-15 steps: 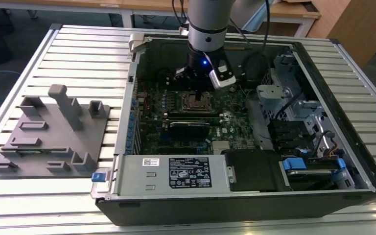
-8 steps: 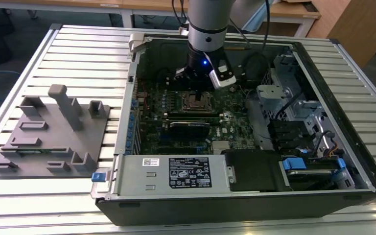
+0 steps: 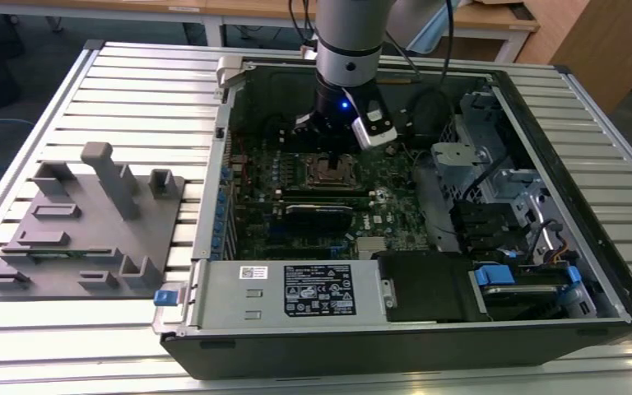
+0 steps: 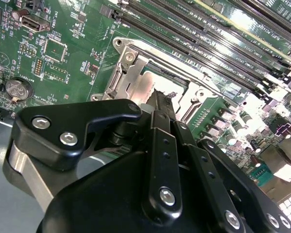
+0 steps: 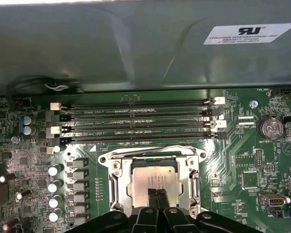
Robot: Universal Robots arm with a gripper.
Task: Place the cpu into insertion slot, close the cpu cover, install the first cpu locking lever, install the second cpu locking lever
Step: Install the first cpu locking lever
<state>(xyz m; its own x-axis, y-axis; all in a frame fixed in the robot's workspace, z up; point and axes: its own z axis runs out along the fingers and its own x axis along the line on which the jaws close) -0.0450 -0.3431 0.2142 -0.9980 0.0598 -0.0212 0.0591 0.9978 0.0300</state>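
Note:
The cpu [image 5: 157,175], a pale silvery square, lies flat inside the insertion slot [image 5: 106,160] on the green motherboard. The cpu cover [image 5: 123,183], a silvery frame, lies down around it, and the chip shows through its window. My gripper [image 5: 156,195] is shut with nothing between its black fingers. Its tips are over about the middle of the cpu. In the second wrist view the gripper [image 4: 158,99] reaches onto the shiny cpu [image 4: 135,92]. In the exterior view the gripper [image 3: 331,151] hangs over the insertion slot [image 3: 332,171] inside the open case.
Long black memory slots [image 5: 135,121] run beside the socket, with the case wall [image 5: 135,48] beyond them. Capacitors [image 5: 55,184] stand on one side and a coin battery [image 5: 270,127] on the other. A grey power supply [image 3: 294,292] and drive cage [image 3: 492,189] bound the board. A grey fixture [image 3: 85,222] lies outside the case.

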